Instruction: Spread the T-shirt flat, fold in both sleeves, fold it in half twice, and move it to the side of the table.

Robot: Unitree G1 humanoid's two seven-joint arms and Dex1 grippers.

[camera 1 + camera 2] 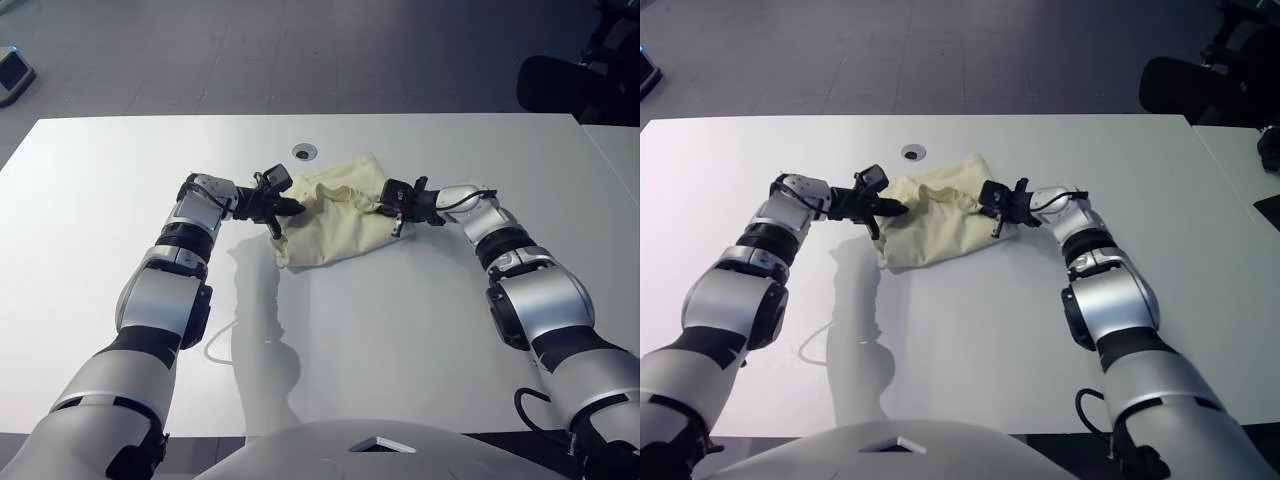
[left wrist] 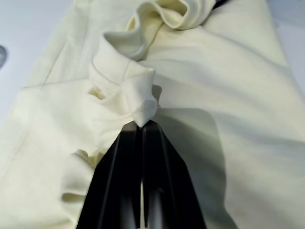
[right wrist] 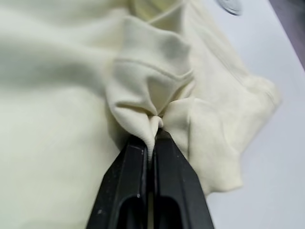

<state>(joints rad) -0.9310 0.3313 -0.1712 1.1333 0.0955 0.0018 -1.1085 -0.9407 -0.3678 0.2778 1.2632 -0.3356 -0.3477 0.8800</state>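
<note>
T-shirt (image 1: 335, 218), pale yellow, crumpled, far-middle of white table (image 1: 400, 330).
Left gripper (image 1: 296, 207) clamped on a fold at its left edge, right gripper (image 1: 386, 204) likewise at its right; round grommet (image 1: 304, 151) just beyond; grey floor (image 1: 300, 50) behind.

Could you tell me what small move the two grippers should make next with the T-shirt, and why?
Probably draw the left gripper and the right gripper gently apart, each toward its own side, to pull the cloth open. Both are shut on pinched folds of the T-shirt, which lies crumpled in a bunch on the table, not yet spread flat.
</note>
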